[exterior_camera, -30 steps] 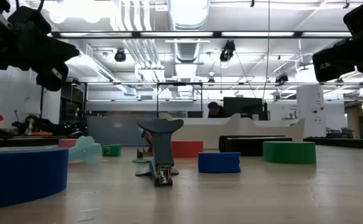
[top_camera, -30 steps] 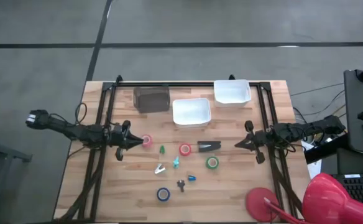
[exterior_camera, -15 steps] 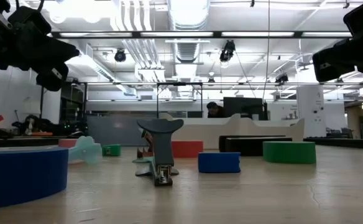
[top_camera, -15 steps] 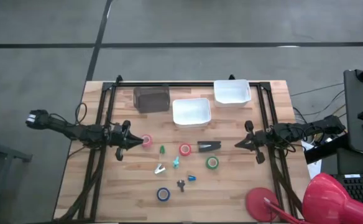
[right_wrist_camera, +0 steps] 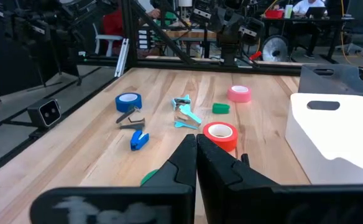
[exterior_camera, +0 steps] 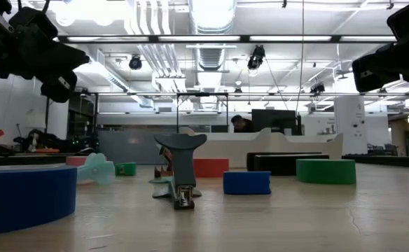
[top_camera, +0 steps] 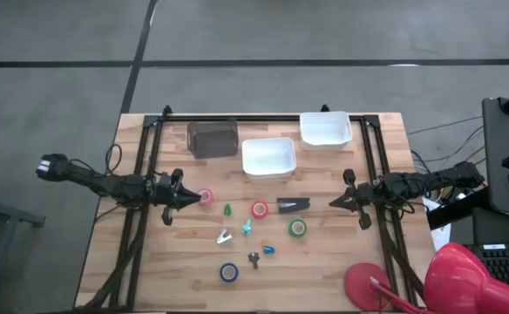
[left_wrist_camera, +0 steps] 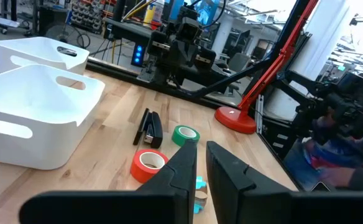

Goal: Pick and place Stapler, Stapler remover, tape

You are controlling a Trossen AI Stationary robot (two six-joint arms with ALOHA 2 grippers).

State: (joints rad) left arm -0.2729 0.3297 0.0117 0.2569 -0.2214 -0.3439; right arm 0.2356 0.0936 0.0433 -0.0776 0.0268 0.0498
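High view: stapler (top_camera: pixel 293 204) between both fingers

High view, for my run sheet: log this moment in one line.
left claw: shut, by pink tape | right claw: shut, near stapler | nothing held

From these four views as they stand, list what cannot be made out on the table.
1. The stapler: right wrist view, mostly hidden behind that arm's own fingers.
2. The green tape: right wrist view, mostly hidden by the same fingers.
3. The blue tape: low view, cut by the left edge.
4. The small pieces near mid-table: high view, too small to identify.
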